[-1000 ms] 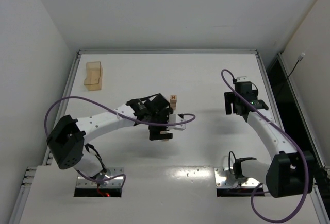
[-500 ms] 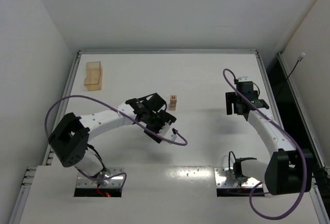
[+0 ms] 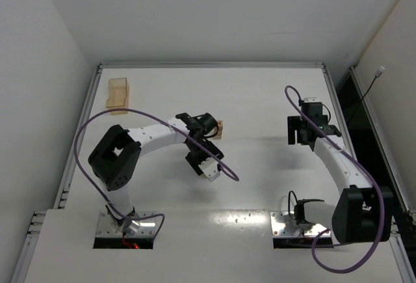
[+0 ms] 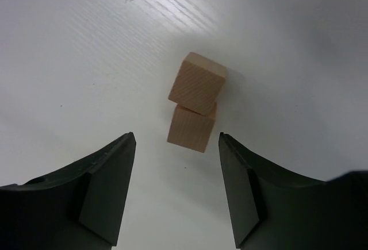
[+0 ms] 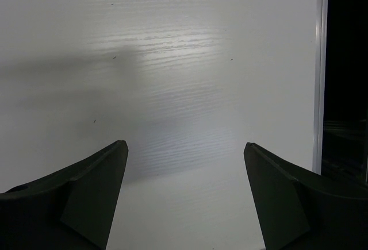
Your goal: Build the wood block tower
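Tower (image 4: 194, 102) of two stands mid-table, upper cube slightly twisted. My left gripper (image 4: 176, 136) hangs spread and empty facing it, I'd say wide to avoid knocking it. Right gripper (image 5: 183, 146) spread, empty, parked near the right edge. Spare blocks (image 3: 118, 94) wait at the far-left corner.

Lab test cell, white enclosed table (image 3: 260, 101)

**Surface (image 3: 260, 101) layout, referenced to the tower (image 3: 220, 129)**

The tower: mid-surface, one cube on another.
Wood blocks (image 3: 118, 95): well left of and behind the tower, near the far-left corner.
Left gripper (image 4: 175, 139): near the tower, fingers apart from it.
Right gripper (image 5: 185, 145): well right of the tower.
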Action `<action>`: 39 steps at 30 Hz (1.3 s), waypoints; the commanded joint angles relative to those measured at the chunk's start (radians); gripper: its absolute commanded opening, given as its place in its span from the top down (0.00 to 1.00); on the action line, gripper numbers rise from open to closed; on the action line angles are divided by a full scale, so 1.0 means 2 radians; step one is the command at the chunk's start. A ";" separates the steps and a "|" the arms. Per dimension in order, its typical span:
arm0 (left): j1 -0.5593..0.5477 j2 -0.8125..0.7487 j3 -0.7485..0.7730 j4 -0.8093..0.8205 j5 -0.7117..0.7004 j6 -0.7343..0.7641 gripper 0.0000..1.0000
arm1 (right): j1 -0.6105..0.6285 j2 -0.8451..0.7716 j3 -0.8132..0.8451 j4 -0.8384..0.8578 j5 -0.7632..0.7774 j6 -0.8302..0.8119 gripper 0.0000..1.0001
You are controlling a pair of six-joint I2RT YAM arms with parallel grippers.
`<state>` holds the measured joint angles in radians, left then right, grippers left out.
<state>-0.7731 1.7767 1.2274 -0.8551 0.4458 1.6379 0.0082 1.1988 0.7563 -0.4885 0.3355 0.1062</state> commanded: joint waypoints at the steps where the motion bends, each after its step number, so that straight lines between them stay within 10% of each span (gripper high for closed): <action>1: 0.008 -0.005 0.008 -0.045 0.034 0.046 0.44 | -0.004 0.008 0.025 0.006 -0.009 0.007 0.21; 39: 0.018 0.030 -0.003 0.003 0.043 0.036 0.51 | -0.009 0.036 0.030 -0.003 -0.037 0.017 0.22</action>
<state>-0.7490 1.8194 1.1870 -0.8497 0.4721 1.6897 -0.0044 1.2675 0.7731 -0.5068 0.2752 0.1280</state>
